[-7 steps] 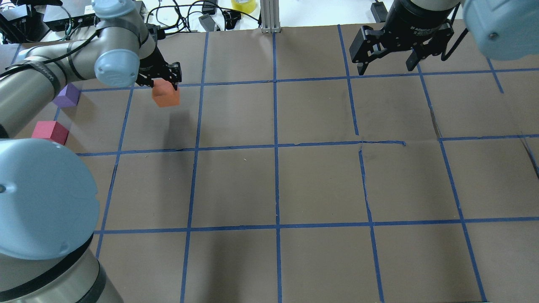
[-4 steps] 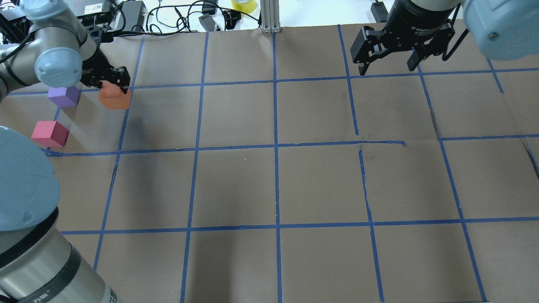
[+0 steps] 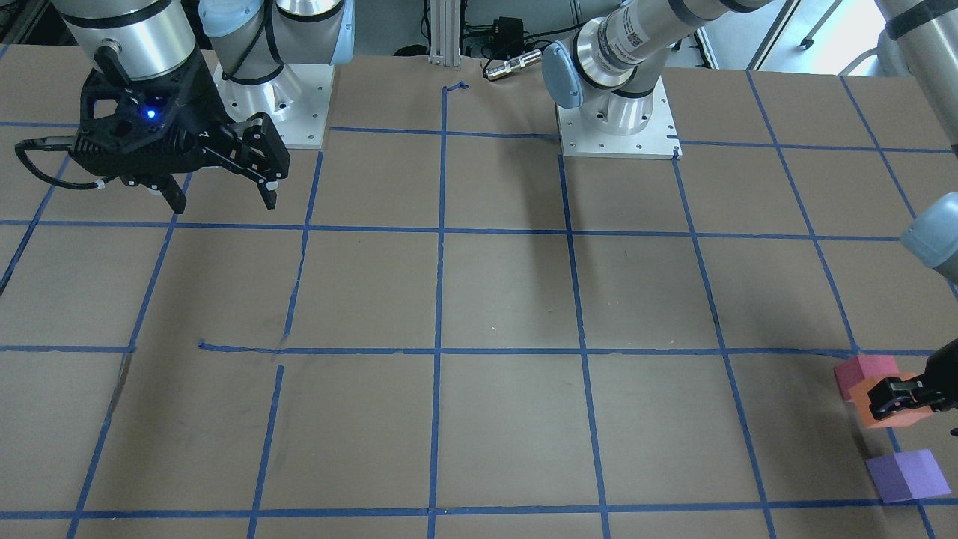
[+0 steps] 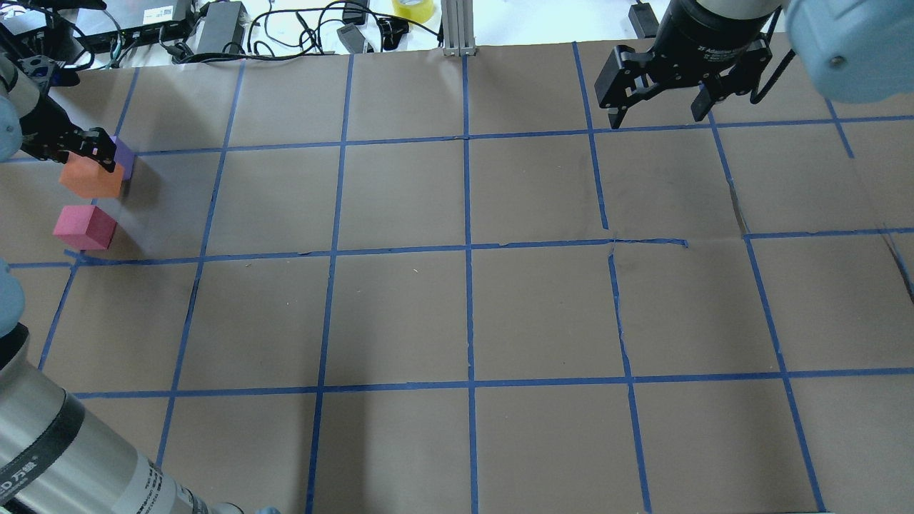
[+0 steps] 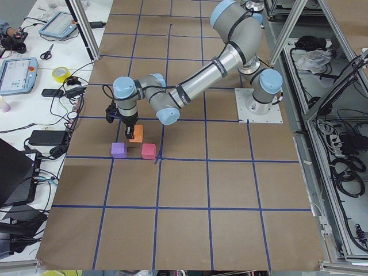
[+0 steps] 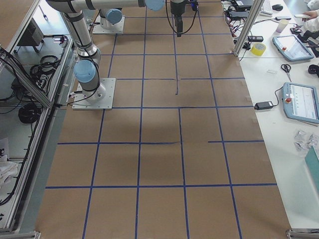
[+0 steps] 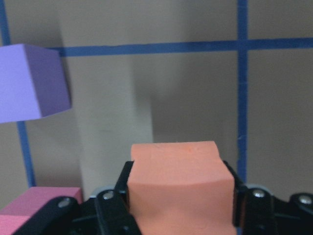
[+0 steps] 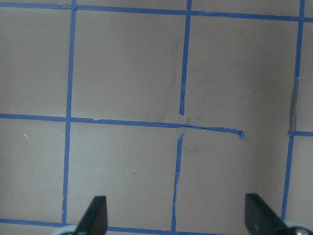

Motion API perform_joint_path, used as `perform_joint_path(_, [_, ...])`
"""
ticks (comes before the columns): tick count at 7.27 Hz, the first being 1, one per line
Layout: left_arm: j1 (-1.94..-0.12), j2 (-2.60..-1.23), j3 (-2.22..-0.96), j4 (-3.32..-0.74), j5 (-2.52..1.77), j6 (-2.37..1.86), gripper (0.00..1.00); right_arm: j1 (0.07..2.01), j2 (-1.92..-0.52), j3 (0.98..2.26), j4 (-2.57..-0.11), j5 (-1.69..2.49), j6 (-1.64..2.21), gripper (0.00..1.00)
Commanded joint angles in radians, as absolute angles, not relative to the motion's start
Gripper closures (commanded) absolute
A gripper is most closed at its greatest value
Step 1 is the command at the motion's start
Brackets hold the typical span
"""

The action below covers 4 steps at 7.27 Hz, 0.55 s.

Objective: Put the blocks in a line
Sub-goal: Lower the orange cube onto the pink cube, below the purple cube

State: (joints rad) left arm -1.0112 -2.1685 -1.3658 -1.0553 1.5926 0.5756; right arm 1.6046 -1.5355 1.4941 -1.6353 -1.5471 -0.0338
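left end effector [image 7: 178, 196] clamps matte orange foam cube [image 7: 178, 169], seemingly slightly squashed | right end effector [image 4: 657, 118] spread wide, empty

Bench [image 4: 543, 307]: covered in brown paper, gridded with blue tape lines [image 4: 468, 314]. The grid is seen broken and offset near the middle.
Orange block [image 4: 89, 180], pinkish-red block [image 4: 84, 227] and purple block [image 3: 908, 475]: each is seen in a single plain matte colour, without markings.
Left fingers [image 3: 891, 393] and right fingers [image 4: 610, 93]: finished black. A blue LED [image 3: 151, 114] is lit on the right housing.
Arm tubes [image 3: 644, 26]: silver, banded black, with pale blue joint caps [image 4: 850, 50].
A yellow tape roll [image 4: 413, 8] is seen past the far edge.
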Motion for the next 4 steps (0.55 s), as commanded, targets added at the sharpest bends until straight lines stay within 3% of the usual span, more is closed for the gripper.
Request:
perform_joint_path(1, [-0.992,-2.215,-1.292,-1.062,1.586,0.617,0.96,1.605,-1.536,1.496,-1.635,-1.546,-0.034,0.00])
perform_joint_path(4, [-0.992,-2.243,-1.287,-1.057,1.586,0.652,1.00,1.605,-1.536,1.496,-1.634,-1.549,-0.034,0.00])
